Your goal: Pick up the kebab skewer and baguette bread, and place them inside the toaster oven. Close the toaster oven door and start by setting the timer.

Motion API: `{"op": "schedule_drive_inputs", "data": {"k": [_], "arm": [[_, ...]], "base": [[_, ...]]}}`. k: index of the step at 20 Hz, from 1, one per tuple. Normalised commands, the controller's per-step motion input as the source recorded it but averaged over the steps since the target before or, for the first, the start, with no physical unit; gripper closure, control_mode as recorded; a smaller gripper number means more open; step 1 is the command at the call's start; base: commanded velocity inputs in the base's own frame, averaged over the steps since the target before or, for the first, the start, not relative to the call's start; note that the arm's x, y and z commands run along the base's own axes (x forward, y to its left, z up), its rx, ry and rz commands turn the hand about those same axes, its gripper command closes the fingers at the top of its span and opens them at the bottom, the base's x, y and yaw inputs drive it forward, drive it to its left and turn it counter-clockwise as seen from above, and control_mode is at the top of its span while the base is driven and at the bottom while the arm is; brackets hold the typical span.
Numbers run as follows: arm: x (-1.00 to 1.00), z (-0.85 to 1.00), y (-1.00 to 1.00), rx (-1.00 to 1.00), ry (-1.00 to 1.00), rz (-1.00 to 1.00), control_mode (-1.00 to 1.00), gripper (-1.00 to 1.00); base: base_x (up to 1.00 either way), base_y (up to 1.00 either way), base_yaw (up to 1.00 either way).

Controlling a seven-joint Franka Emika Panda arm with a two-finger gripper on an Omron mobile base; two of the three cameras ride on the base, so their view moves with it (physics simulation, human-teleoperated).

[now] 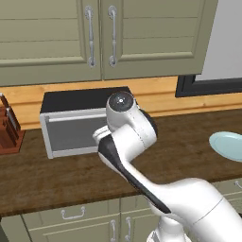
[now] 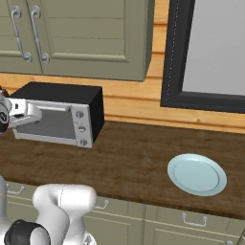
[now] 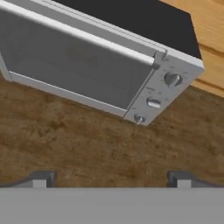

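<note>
tool [image 3: 111, 179] spread open, empty, above counter [image 3: 87, 144] before shut toaster oven door [image 3: 74, 65].

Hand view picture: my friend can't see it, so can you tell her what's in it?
A silver toaster oven with a black top sits tilted on a brown wooden counter, its glass door shut. Three round knobs line its right side, and the gripper has its two dark tips wide apart.
</note>
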Motion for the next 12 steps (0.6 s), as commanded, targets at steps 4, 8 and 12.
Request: {"op": "schedule_drive_inputs", "data": {"k": [4, 8, 12], "arm": [[-0.39, 0.0, -0.38, -0.33, 0.06, 0.42, -1.0, -1.0], [-0.37, -0.04, 0.0, -0.69, 0.2, 0.5, -1.0, -1.0], [0.0, 0.0, 0.0, -0.81, 0.44, 0.56, -1.0, -1.0]], "base": [[0.0, 0.0, 0.0], [0.0, 0.0, 0.0], [0.0, 0.0, 0.0]]}}
